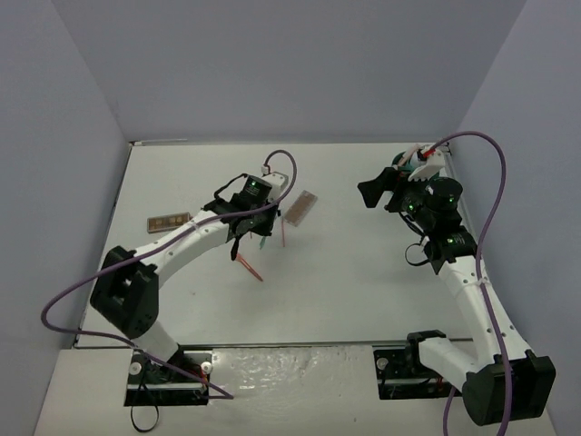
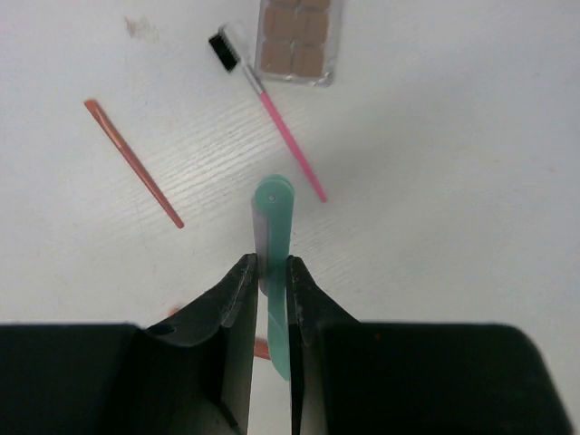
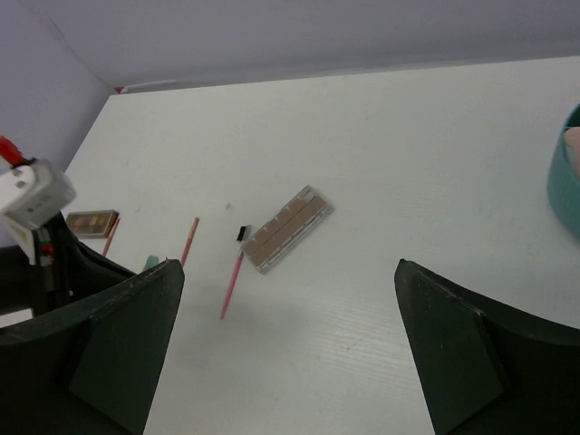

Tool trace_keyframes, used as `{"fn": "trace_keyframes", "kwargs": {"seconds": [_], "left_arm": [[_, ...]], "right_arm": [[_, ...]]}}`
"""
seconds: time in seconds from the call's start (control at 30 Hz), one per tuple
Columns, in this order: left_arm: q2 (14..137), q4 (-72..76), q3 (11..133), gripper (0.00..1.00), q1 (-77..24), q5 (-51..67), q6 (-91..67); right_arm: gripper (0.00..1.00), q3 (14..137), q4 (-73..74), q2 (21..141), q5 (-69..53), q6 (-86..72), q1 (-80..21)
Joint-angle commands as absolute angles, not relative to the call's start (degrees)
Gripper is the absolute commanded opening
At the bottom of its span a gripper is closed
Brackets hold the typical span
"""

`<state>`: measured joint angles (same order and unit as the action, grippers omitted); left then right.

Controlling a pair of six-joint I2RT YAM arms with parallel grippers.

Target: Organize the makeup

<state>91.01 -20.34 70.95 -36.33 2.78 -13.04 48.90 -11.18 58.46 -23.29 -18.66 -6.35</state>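
— Two sets of fingers: how do they stand?
— Left fingers (image 2: 237,299) pinch the mint applicator (image 2: 275,217), low centre in the left wrist view. Right fingers (image 3: 453,344) are spread wide, holding nothing.
— Other makeup?
— Pink brush (image 2: 285,136) and palette (image 2: 294,41) lie on the surface (image 2: 453,181), upper centre.
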Motion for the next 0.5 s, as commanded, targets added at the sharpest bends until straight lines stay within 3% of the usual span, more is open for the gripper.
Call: {"fn": "trace_keyframes", "kwargs": {"seconds": [0.0,0.17,0.47], "left_arm": [[81.98,-8.03,69.69,0.0,-38.63,4.78,-12.75],[79.16,-3.88,69.89,0.0,-40.86,5.92,-13.02],[77.96,1.23,70.21,0.0,-43.93,6.98,-12.66]], "right_arm": [[0.97,51.05,-21.92,60.67,-32.94,-26.77,-8.65],[0.9,52.78,-23.46,63.43,-28.18,-27.5,-17.59],[0.67,51.96,-31.77,68.02,-26.4,-32.97,-22.62]]}}
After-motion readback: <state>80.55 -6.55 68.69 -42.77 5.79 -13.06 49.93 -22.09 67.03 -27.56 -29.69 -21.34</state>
